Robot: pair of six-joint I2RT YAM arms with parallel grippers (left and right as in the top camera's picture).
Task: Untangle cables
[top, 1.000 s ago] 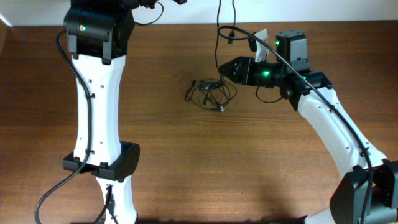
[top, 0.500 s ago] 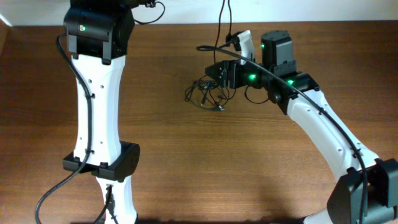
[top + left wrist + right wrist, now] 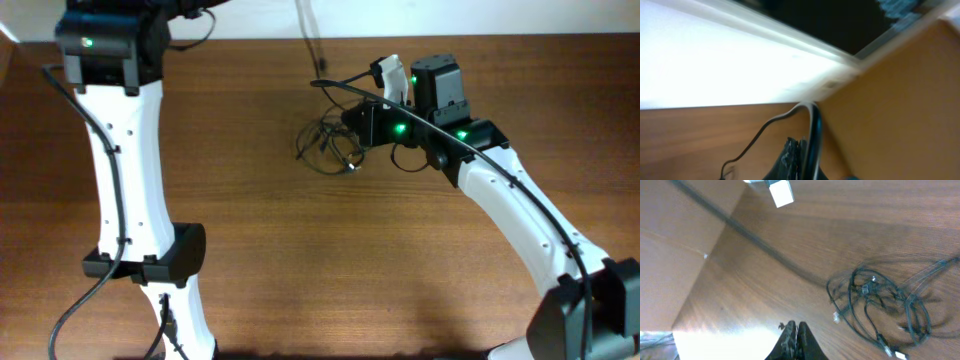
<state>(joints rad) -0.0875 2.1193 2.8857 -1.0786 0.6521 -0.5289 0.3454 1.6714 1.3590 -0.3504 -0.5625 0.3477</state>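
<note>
Hovering beside the cables (image 3: pixel 335 148) at upper centre, the right claw (image 3: pixel 795 326), clenched and empty, must likely open before grasping 1 loop.

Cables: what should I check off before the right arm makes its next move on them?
1. Cables separated: not ok, they are one tangled clump on the table.
2. Right gripper open for a grasp: not ok, its fingers are pressed together.
3. Right gripper empty: ok, nothing sits between its fingers.
4. Right gripper near the clump: ok, it is just beside the clump in the overhead view.
5. Left gripper ready: cannot tell, its wrist view is blurred and it is outside the overhead view.
</note>
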